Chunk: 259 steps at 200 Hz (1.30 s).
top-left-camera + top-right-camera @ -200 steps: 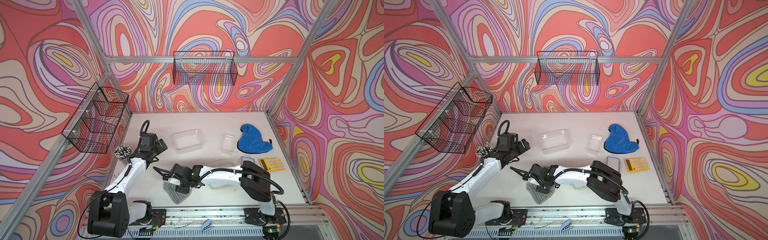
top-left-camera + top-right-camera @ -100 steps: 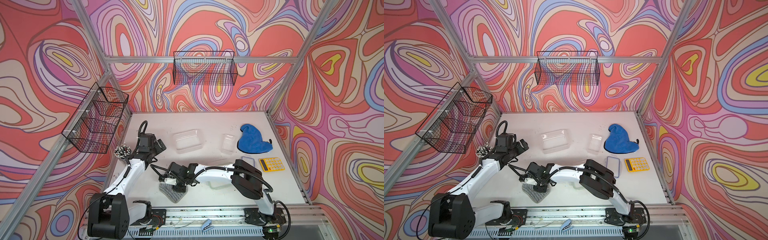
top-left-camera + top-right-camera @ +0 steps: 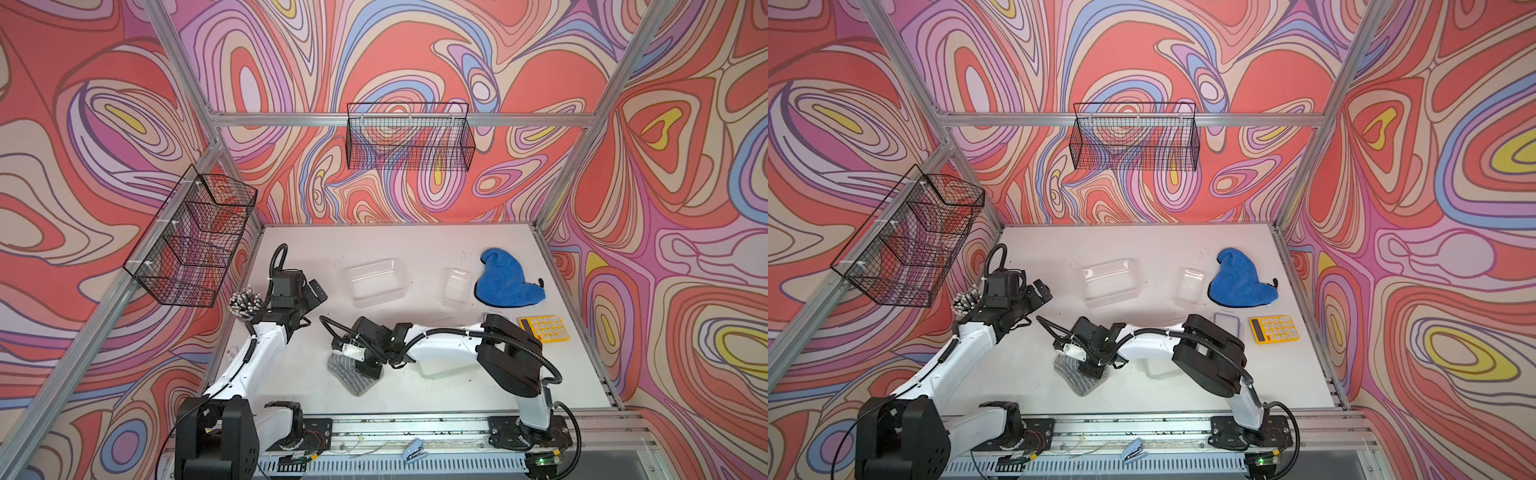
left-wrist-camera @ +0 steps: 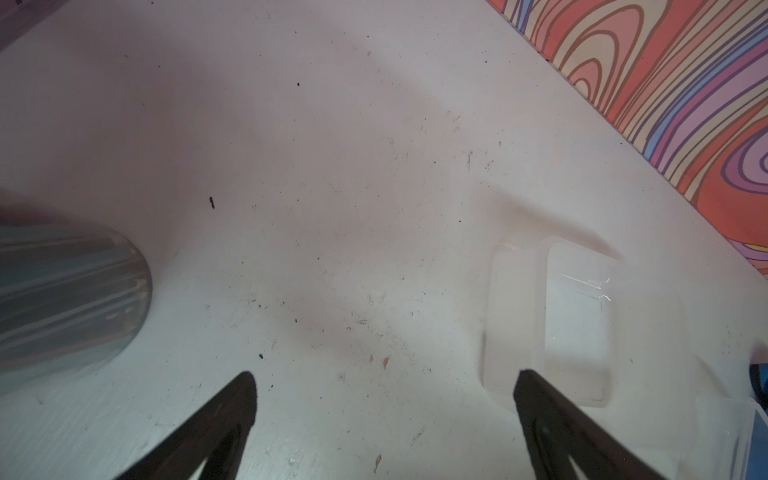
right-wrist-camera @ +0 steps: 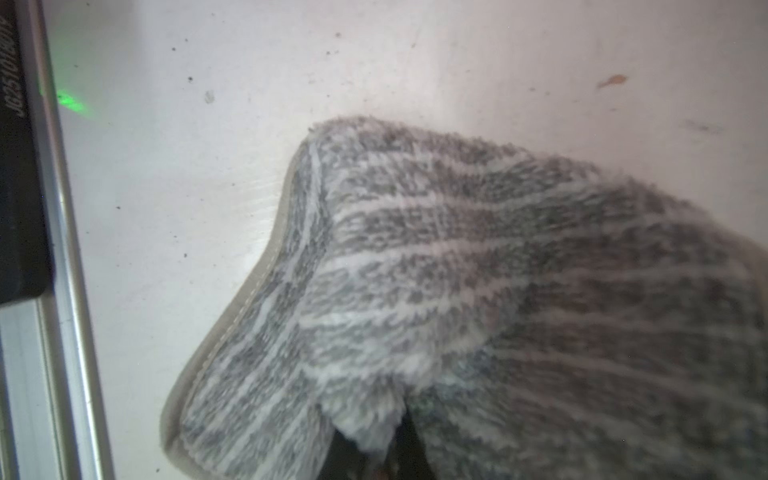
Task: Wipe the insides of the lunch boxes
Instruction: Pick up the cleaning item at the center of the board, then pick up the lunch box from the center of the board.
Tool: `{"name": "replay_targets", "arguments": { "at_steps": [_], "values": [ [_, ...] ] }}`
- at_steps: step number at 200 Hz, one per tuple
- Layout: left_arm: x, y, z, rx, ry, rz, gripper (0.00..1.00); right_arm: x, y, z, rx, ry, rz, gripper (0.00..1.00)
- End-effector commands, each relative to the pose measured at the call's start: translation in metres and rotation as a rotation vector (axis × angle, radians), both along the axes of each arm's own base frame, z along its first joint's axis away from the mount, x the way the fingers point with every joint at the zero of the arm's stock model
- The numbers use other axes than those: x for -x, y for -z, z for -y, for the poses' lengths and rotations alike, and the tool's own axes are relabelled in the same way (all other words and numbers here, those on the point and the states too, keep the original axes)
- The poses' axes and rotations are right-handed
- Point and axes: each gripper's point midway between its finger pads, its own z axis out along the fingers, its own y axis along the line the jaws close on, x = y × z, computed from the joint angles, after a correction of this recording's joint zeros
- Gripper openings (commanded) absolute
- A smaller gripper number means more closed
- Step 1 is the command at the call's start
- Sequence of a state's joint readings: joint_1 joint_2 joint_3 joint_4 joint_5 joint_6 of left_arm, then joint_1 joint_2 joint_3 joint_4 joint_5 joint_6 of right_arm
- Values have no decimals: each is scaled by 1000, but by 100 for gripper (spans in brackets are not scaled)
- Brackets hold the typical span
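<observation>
Two clear lunch boxes stand at the back of the white table: the large one (image 3: pixel 376 282) (image 3: pixel 1109 282) and, to its right, the small one (image 3: pixel 457 284) (image 3: pixel 1190 284). A grey striped cloth (image 3: pixel 351 374) (image 3: pixel 1079 378) (image 5: pixel 457 270) lies near the front middle. My right gripper (image 3: pixel 370 365) (image 5: pixel 374 457) is down on it, shut on a pinched fold. My left gripper (image 3: pixel 313 291) (image 4: pixel 384 374) hovers open at the left, nothing between its fingers. The left wrist view shows the large lunch box (image 4: pixel 548 324) ahead of it and a corner of the small one (image 4: pixel 727 436).
A blue cloth (image 3: pixel 507 282) lies by the small box, with a yellow calculator (image 3: pixel 545 328) and a blue-rimmed lid (image 3: pixel 1227 324) in front of it. A bundle of white-tipped sticks (image 3: pixel 245 301) stands at the left edge. Wire baskets hang on the back wall (image 3: pixel 409 137) and left wall (image 3: pixel 191 237).
My right gripper's jaws have closed on the grey cloth and bunched it a little. The left arm has barely moved and stays open.
</observation>
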<state>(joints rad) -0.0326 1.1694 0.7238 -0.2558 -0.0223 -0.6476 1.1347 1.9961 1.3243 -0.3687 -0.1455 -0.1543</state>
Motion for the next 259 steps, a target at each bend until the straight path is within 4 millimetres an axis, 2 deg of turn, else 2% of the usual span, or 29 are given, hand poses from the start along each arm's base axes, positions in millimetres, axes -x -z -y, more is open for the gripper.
{"name": "replay_targets", "arguments": {
  "at_steps": [1, 21, 24, 29, 56, 85, 98, 104, 124, 151, 173, 219, 259],
  "values": [
    [7, 3, 0, -4, 17, -26, 100, -18, -53, -6, -139, 62, 85, 0],
    [5, 5, 5, 8, 41, -31, 97, -34, -90, 3, -226, 124, 142, 0],
    [4, 5, 6, 12, 44, -30, 96, -37, -91, 5, -227, 134, 148, 0],
    [3, 5, 8, 22, 56, -28, 95, -42, -108, 9, -261, 152, 170, 0],
    [-2, 9, 26, 41, 111, -45, 92, -74, -150, 36, -335, 269, 256, 0],
    [-17, 7, 59, -15, 211, -55, 91, -108, -177, 69, -350, 391, 334, 0],
    [-22, 13, 73, -8, 249, -80, 90, -118, -184, 79, -351, 430, 355, 0],
    [-31, 11, 81, 1, 266, -56, 89, -123, -188, 86, -353, 450, 362, 0],
    [-41, 21, 96, -5, 305, -99, 86, -137, -190, 103, -339, 517, 378, 0],
    [-56, 31, 112, 15, 346, -132, 76, -152, -186, 127, -287, 617, 403, 0],
    [-61, 41, 115, 4, 349, -183, 69, -161, -180, 139, -238, 662, 416, 0],
    [-61, 55, 114, -51, 376, -252, 57, -171, -173, 136, -179, 664, 407, 0],
    [-61, 59, 116, -67, 401, -265, 46, -181, -168, 133, -135, 687, 404, 0]
  ]
}}
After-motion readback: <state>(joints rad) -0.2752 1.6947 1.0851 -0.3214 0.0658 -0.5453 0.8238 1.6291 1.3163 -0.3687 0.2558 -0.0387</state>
